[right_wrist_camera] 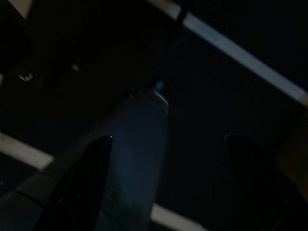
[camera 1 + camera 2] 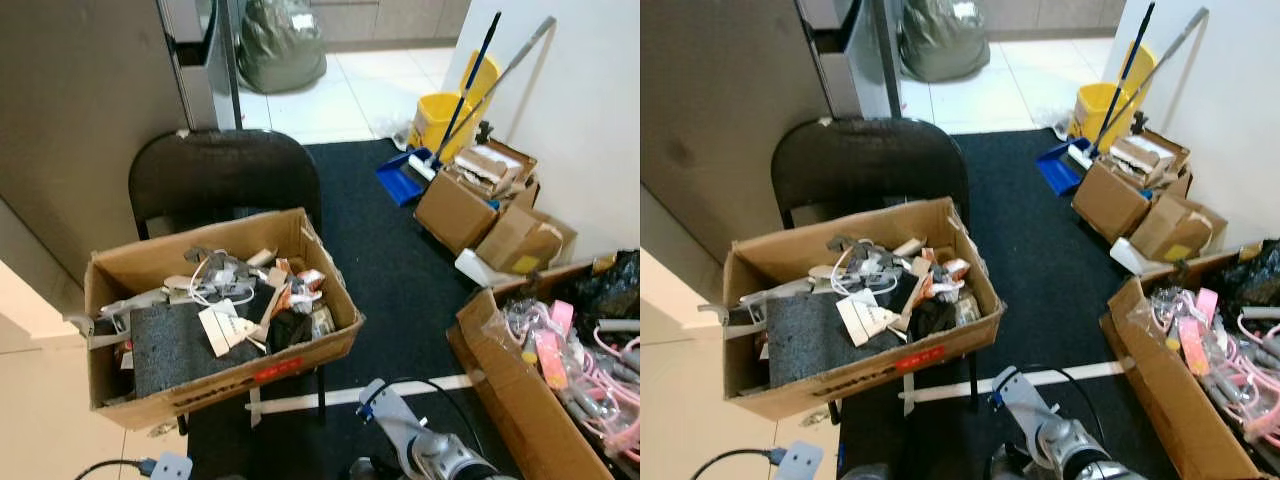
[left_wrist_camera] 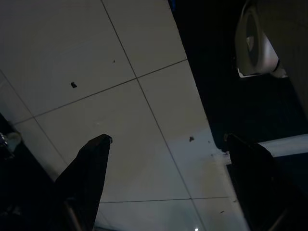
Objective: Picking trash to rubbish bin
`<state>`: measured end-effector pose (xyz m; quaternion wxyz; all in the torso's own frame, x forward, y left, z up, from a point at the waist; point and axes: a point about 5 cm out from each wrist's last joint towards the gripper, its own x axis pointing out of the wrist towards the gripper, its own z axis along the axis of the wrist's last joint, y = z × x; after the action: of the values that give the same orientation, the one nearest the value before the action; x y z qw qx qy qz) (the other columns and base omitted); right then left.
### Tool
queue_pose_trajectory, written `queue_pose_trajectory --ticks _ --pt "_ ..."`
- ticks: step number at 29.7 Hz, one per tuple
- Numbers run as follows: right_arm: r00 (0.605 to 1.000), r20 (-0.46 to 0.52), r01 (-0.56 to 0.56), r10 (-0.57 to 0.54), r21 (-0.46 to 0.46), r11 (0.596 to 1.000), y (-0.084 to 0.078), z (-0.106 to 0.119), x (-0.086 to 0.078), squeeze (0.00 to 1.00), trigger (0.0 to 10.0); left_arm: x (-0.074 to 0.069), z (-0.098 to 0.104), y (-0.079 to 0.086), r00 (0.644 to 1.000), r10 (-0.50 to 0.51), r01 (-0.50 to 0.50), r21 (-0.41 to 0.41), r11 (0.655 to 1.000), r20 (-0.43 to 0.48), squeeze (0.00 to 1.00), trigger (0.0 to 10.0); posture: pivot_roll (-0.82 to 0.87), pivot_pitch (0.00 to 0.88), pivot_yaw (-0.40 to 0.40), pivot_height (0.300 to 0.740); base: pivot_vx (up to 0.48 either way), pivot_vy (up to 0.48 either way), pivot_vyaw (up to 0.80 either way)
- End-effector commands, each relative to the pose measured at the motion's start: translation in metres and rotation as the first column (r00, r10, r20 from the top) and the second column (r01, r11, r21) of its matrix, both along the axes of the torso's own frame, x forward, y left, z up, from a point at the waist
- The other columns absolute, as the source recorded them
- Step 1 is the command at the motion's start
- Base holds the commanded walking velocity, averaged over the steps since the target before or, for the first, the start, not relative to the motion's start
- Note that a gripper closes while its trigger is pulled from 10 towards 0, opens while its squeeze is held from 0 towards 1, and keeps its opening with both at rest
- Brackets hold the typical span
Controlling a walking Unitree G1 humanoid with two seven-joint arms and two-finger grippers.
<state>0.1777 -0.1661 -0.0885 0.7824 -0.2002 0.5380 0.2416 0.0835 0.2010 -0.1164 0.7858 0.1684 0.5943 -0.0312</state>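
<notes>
A dark mat (image 2: 400,250) covers the floor ahead, with pale tiles (image 2: 40,420) to the left and more tiles beyond its far edge. A white stripe (image 2: 340,397) crosses the mat near the robot. On the left stands a black chair (image 2: 225,175), and on its seat rests an open box (image 2: 220,385) crammed with trash (image 2: 235,300): a grey pad, white cables, paper tags, small packets. At the near right a second box (image 2: 505,385) holds pink cords and plastic bags. Farther right, against the white wall, sit smaller cartons (image 2: 455,210), with a blue dustpan (image 2: 400,182), a yellow bucket (image 2: 440,120) and two leaning handles beyond them. A dark green sack (image 2: 280,45) lies on the far tiles, past a grey door.

The right arm (image 2: 430,450) hangs low at the near edge, in front of and below the chair's box, well apart from the trash. In the right wrist view the right claw (image 1: 166,144) has its two fingers spread apart with nothing between them, over the dark mat and pale stripes; the view is very dark. In the left wrist view the left claw (image 3: 168,144) is likewise spread and empty, over pale tiles at the mat's edge, also well apart from the trash, with a white foot-like shape (image 3: 255,48) nearby.
</notes>
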Motion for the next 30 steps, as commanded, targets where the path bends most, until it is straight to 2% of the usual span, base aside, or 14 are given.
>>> queue_pose_trajectory --ticks 1,7,11,14,15,18,19,21,23,24,25,26,28,30 --pt "0.996 -0.088 0.014 -0.013 0.013 1.000 -0.001 -0.010 -0.026 0.00 10.0 -0.008 -0.005 -0.041 0.995 -0.096 0.091 -0.145 0.985 -0.033 0.00 10.0 -0.06 0.167 -0.023 0.740 0.000 0.000 0.00" --pt "0.994 -0.107 0.023 -0.017 0.054 0.998 0.005 -0.013 -0.032 0.00 10.0 0.004 -0.003 -0.043 0.988 -0.154 0.150 -0.146 0.978 -0.017 0.00 10.0 -0.08 0.170 -0.021 0.740 0.000 0.000 0.00" --pt "0.997 -0.062 0.046 -0.039 0.122 0.991 0.021 -0.007 -0.015 0.00 10.0 0.023 0.001 -0.039 0.989 -0.142 0.145 -0.129 0.981 0.029 0.00 10.0 -0.06 0.153 -0.024 0.740 0.000 0.000 0.00" --pt "0.999 -0.037 0.043 -0.038 0.131 0.990 0.026 -0.003 -0.005 0.00 10.0 0.032 0.004 -0.039 0.994 -0.098 0.104 -0.136 0.985 0.054 0.00 10.0 -0.05 0.145 -0.024 0.740 0.000 0.000 0.00" --pt "0.999 -0.019 0.049 -0.046 0.150 0.987 0.031 0.002 0.004 0.00 10.0 0.041 0.006 -0.041 0.996 -0.026 0.039 -0.163 0.986 0.084 0.00 10.0 -0.04 0.147 -0.027 0.740 0.000 0.000 0.00" --pt "0.999 -0.005 0.054 -0.054 0.171 0.984 0.037 0.005 0.012 0.00 10.0 0.050 0.009 -0.043 0.994 -0.007 0.026 -0.172 0.985 0.110 0.00 10.0 -0.04 0.142 -0.029 0.740 0.000 0.000 0.00" --pt "0.998 0.008 0.054 -0.057 0.190 0.980 0.044 0.009 0.019 0.00 10.0 0.058 0.012 -0.043 0.992 -0.007 0.029 -0.173 0.984 0.130 0.00 10.0 -0.03 0.137 -0.028 0.740 0.000 0.000 0.00" --pt "0.998 0.025 0.045 -0.052 0.241 0.969 0.059 0.016 0.029 0.00 10.0 0.077 0.019 -0.035 0.977 -0.115 0.131 -0.082 0.988 0.178 0.00 10.0 -0.02 0.121 -0.024 0.740 0.000 0.000 0.00" --pt "0.997 0.063 0.037 -0.055 0.256 0.966 0.066 0.025 0.044 0.00 10.0 0.099 0.030 -0.026 0.966 -0.121 0.137 -0.057 0.989 0.230 0.00 10.0 -0.02 0.097 -0.001 0.740 0.000 0.000 0.00" --pt "0.997 0.063 0.037 -0.055 0.256 0.966 0.066 0.025 0.044 0.00 10.0 0.099 0.030 -0.026 0.966 -0.121 0.137 -0.057 0.989 0.230 0.00 10.0 -0.02 0.097 -0.001 0.740 0.000 0.000 0.00" --pt "0.993 0.090 0.054 -0.081 0.272 0.961 0.069 0.035 0.059 0.00 10.0 0.112 0.037 -0.021 0.960 -0.120 0.138 -0.056 0.989 0.254 0.00 10.0 -0.03 0.086 0.011 0.740 0.000 0.000 0.00" --pt "0.993 0.090 0.054 -0.081 0.272 0.961 0.069 0.035 0.059 0.00 10.0 0.112 0.037 -0.021 0.960 -0.120 0.138 -0.056 0.989 0.254 0.00 10.0 -0.03 0.086 0.011 0.740 0.000 0.000 0.00" --pt "0.983 0.137 0.072 -0.119 0.309 0.948 0.076 0.050 0.078 0.00 10.0 0.128 0.045 -0.016 0.948 -0.156 0.170 -0.028 0.985 0.279 0.00 10.0 -0.03 0.081 0.007 0.740 0.000 0.000 0.00" --pt "0.980 0.164 0.055 -0.112 0.319 0.946 0.082 0.057 0.087 0.00 10.0 0.138 0.052 -0.013 0.940 -0.157 0.170 -0.016 0.985 0.303 0.00 10.0 -0.02 0.081 0.004 0.740 0.000 0.000 0.00"
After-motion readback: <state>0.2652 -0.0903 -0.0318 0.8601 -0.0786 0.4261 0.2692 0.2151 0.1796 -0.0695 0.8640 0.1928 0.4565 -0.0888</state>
